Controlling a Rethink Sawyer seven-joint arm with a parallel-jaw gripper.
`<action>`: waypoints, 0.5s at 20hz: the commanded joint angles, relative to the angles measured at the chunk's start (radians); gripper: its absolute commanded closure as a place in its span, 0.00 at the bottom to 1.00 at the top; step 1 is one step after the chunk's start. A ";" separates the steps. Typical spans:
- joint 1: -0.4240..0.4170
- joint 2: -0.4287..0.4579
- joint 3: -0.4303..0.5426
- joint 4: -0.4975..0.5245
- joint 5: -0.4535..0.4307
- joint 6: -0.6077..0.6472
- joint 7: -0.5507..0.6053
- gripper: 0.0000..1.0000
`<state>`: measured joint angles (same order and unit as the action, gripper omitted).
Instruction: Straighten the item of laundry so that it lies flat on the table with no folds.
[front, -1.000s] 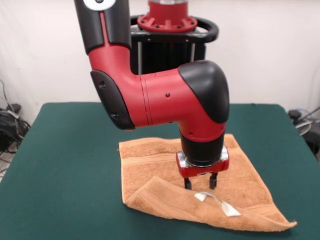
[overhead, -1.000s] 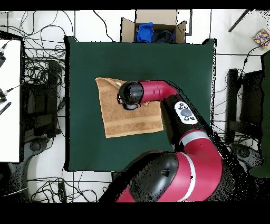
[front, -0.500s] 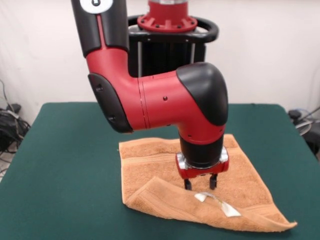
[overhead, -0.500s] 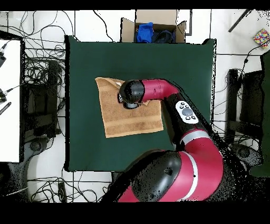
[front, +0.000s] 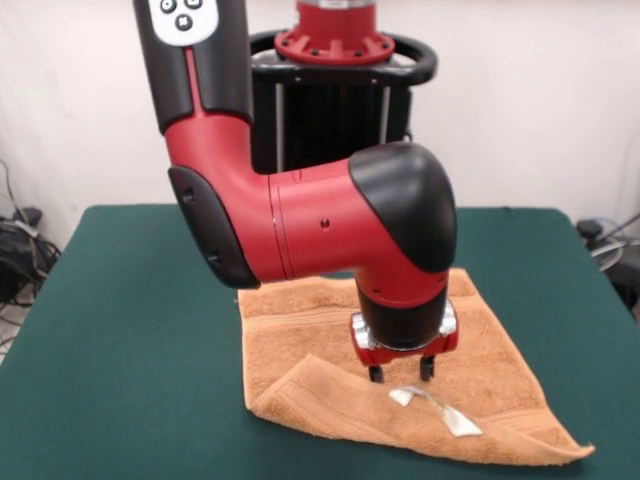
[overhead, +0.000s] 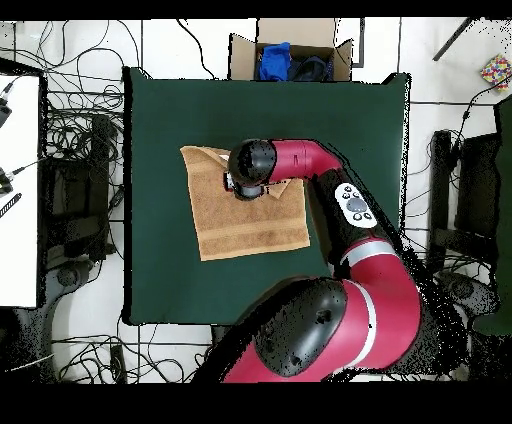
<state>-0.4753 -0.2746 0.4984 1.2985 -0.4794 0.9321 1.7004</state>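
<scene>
Change since a second ago: arm swung slightly, gripper at the same height over the fold; towel unmoved.

Towel: orange-tan, on the middle of the table, near edge folded back, white tag exposed at 5 o'clock of the gripper.

Gripper: fingers fully open, holding nothing, just above the fold's edge.

Risk: closing short of the flap, it may pinch both layers and drag the towel, not unfold it.

The towel under me is rough looped terry with a papery white tag; the worktop is matt felt-like cloth; my arm shell is glossy plastic.
</scene>
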 joint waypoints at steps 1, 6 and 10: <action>-0.025 0.061 0.088 -0.175 -0.083 -0.087 -0.294 0.00; -0.029 0.058 0.094 -0.167 -0.096 -0.085 -0.277 0.00; -0.033 0.056 0.097 -0.159 -0.102 -0.096 -0.267 0.00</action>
<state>-0.4933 -0.2562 0.5257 1.2714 -0.4798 0.9791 1.7004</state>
